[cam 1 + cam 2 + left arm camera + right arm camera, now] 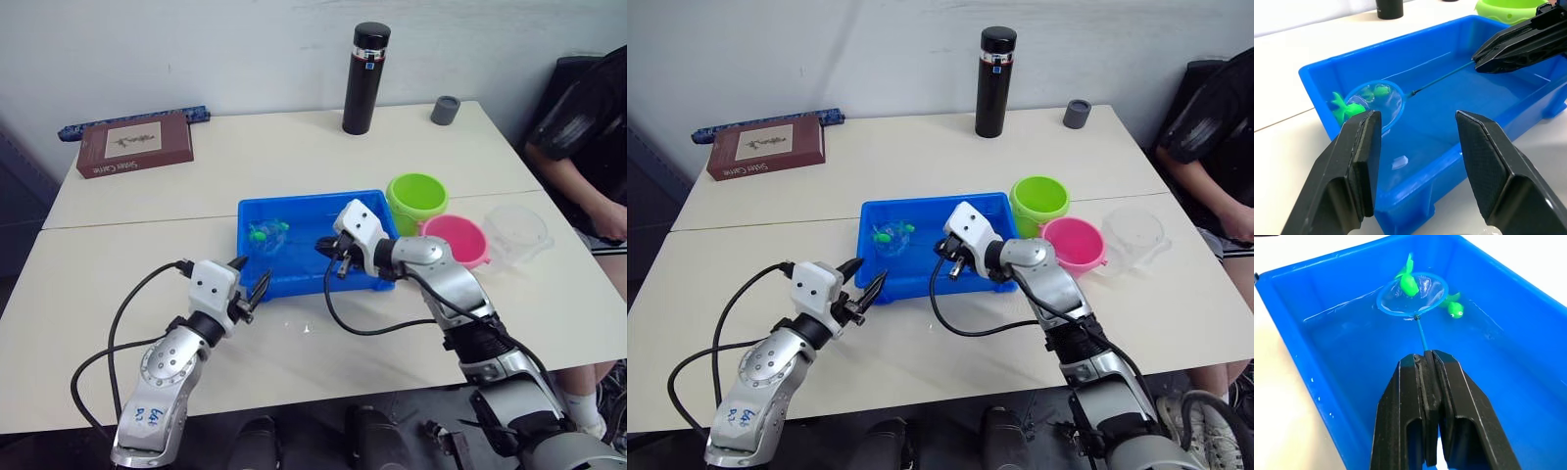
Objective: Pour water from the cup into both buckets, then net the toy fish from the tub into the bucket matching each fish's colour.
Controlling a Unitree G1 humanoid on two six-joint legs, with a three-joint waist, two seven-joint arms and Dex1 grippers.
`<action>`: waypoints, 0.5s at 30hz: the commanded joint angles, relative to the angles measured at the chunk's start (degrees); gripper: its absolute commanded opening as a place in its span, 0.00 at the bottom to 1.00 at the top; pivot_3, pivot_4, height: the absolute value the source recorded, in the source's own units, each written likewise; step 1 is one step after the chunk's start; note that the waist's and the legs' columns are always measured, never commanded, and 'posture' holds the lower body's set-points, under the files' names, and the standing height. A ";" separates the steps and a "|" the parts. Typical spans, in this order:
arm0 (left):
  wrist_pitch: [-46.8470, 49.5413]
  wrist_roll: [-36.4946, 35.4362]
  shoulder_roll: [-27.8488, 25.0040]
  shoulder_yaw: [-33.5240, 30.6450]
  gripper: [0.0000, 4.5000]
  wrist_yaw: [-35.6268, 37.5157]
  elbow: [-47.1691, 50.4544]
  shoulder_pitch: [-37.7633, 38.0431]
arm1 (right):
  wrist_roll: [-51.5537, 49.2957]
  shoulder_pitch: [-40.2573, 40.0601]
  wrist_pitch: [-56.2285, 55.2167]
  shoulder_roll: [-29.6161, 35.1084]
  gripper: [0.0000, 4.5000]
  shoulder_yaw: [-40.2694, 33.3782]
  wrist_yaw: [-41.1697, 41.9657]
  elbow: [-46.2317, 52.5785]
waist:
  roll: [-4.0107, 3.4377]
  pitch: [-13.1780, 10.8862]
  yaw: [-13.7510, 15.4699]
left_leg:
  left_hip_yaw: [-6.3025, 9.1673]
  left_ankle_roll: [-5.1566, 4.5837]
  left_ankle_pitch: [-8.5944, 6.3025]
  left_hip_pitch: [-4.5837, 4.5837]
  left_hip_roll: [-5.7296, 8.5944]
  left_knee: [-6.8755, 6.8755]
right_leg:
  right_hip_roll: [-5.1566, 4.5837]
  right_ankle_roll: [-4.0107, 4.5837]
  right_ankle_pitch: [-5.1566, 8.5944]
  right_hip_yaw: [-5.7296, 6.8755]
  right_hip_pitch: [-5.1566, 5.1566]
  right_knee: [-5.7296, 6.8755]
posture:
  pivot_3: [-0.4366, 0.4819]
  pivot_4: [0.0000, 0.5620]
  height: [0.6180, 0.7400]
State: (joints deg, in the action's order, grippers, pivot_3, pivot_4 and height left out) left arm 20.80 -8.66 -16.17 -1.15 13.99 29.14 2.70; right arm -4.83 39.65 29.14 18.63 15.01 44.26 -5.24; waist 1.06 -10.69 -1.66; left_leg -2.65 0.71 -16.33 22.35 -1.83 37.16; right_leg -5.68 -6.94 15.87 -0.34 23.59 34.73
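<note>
The blue tub (294,283) holds water at the table's middle. My right gripper (1425,355) is shut on the thin handle of a small net (1411,294), low over the tub's right half. The net's hoop lies in the water at the far left of the tub with a green toy fish (1409,284) in it. Another green fish (1453,309) floats just beside the hoop. My left gripper (253,285) is open, empty, just outside the tub's near left corner. To the tub's right stand the lime green bucket (416,199), the pink bucket (456,240) and the clear cup (514,233).
A tall black flask (364,78) and a small grey cup (446,110) stand at the back of the table. A brown book (135,144) lies at the back left. A person (588,127) sits at the table's right side.
</note>
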 commanded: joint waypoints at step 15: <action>-0.73 -0.21 -0.20 0.06 0.59 1.68 0.18 -1.97 | -5.65 -2.44 8.96 4.74 0.00 -7.94 -1.60 12.52 | 0.00 0.00 0.10 | 0.05 0.00 0.00 0.03 0.01 -0.02 | -0.02 0.02 0.01 0.02 0.01 -0.05 | 0.48 0.27 1.00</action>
State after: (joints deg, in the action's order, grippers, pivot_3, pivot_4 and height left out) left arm 20.80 -8.69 -16.22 -1.08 15.22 28.43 1.07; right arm -8.73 37.30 36.73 22.45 9.85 42.97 2.96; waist 1.06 -10.69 -1.56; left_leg -2.60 0.71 -16.33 22.38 -1.81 37.14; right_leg -5.72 -6.92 15.88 -0.33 23.60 34.68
